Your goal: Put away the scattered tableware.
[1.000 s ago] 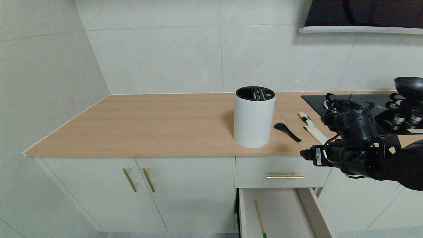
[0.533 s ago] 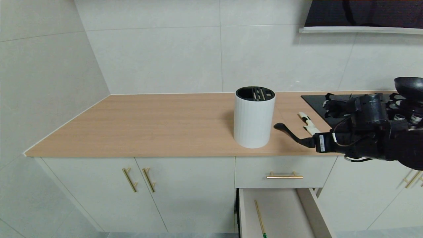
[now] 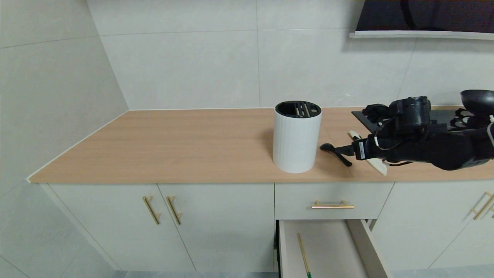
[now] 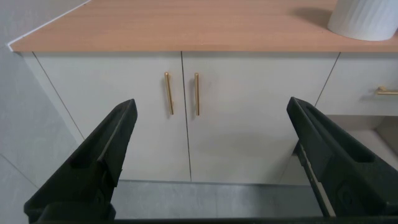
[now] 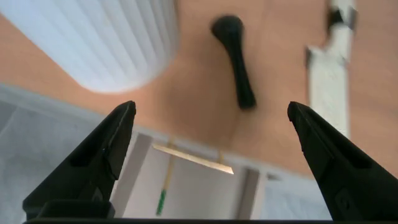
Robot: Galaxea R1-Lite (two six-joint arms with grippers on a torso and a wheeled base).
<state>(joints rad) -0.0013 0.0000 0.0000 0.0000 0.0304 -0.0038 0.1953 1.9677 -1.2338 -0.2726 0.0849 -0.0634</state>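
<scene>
Utensil holder (image 3: 296, 141) stands upright on the countertop (image 3: 185, 146), close to the front edge. Just to its right lies the spoon (image 3: 328, 147), bowl end nearest the holder and handle angling out toward the front edge. Right of that is the knife (image 3: 354, 136), lying roughly parallel to the spoon and apart from it. Behind the knife is the hob (image 3: 362, 116), with a pan (image 3: 476, 98) on it at far right. The right gripper (image 3: 341, 150) hangs over the spoon's handle, between holder and knife. Below the countertop, an open drawer (image 3: 364, 239) sits under a shut one (image 3: 332, 195), with chopsticks (image 3: 303, 255) inside along its left side.
</scene>
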